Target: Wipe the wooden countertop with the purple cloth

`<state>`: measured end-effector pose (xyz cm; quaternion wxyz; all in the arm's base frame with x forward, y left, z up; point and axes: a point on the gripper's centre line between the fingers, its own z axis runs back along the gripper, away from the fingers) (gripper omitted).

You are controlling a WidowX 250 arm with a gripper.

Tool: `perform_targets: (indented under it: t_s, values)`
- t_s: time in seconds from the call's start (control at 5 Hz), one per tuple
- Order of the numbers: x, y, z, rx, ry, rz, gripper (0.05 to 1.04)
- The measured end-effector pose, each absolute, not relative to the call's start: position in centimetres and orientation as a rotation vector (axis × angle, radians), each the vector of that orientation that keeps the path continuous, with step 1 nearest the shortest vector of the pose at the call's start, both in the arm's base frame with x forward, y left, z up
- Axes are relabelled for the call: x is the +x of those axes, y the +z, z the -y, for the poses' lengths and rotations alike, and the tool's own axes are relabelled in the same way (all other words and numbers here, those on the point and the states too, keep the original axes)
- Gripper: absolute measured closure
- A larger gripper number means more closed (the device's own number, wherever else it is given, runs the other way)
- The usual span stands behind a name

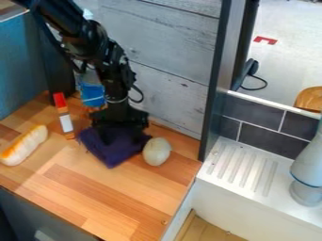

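The black gripper (118,135) hangs down over the wooden counter (129,207), and its lower end is at the dark purple cloth (110,156). The gripper is wide open, but I cannot tell if it has hold of the cloth or only touches it. The cloth lies on the counter under the gripper, with 1 corner pointing to the counter's front edge.

Just beside the cloth, on its right in the view, there is 1 pale, rounded thing (157,151), similar to an egg. On the other side, near the cloth, is 1 narrow thing (65,120) with a red-orange top and a white label. Farther to the left lies 1 long white piece (26,147) with orange along its side, like a bread roll. Behind the gripper is 1 blue thing (92,93), partly hidden by the arm.

At the back stands a wall of grey boards (173,56). To the right of the counter is a white, grooved draining board (242,162), and on it, at the view's edge, stands a grey object (308,167).
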<state>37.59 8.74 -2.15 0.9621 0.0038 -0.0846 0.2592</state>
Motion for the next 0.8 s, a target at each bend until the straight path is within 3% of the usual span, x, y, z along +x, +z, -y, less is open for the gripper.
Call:
perform_targets:
  t_s: [0.2, 0.8]
  values:
    - [37.6, -2.2, -8.8, 0.013, 0.527, 0.172, 0.083]
    - [32.2, -2.4, -8.2, 0.046, 0.582, 0.158, 0.083]
